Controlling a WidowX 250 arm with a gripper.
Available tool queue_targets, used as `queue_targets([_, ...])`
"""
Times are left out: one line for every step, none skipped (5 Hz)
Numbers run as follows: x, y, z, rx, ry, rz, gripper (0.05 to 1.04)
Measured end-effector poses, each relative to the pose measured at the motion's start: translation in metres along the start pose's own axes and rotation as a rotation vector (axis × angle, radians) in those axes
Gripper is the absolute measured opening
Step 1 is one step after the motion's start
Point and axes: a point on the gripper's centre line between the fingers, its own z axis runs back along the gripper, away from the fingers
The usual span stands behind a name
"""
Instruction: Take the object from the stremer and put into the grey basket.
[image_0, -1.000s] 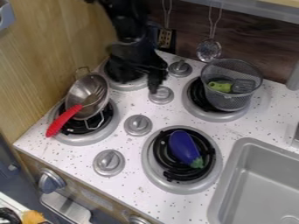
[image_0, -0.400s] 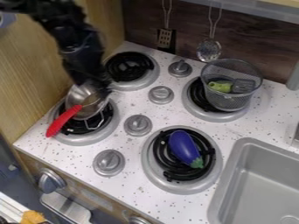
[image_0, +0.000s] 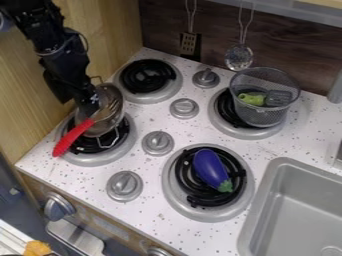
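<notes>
Camera view from up high shows the black claw hanging low at the left edge of the steamer, the shiny metal bowl that leans on its stove ring. I can't tell how far open the claw is, or if it has hold of anything.

The thing to take looks like the spoon with the red handle. Its metal end lies in the bowl, just to the right of the claw. Its red end pokes out over the rim and points down and to the left from the claw. So the spoon is one long, slanty line, and the top of the red part sits just under the claw. I can't tell if they touch.

That slant is what matters most, I think. The claw should be turned so it can pinch across the thin stick, one side on each side of it. If it pinches the long way, the spoon could slip or spin, or the bowl could get bumped.

The grey basket is well apart from the claw, off to its right, and it has a green thing in it. After a good pinch, the claw would need to go up first, so the long spoon comes out over the rim, and then across.
</notes>
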Motion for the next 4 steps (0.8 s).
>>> queue_targets([-0.009,0.008,-0.014,-0.036,0.024,0.003,1.001])
queue_targets([-0.011,0.014,-0.027,-0.021,0.014,-0.045,1.001])
queue_targets([-0.017,0.017,-0.038,0.021,-0.004,-0.09,1.001])
queue_targets([-0.021,0.024,-0.047,0.073,0.018,-0.094,1.001])
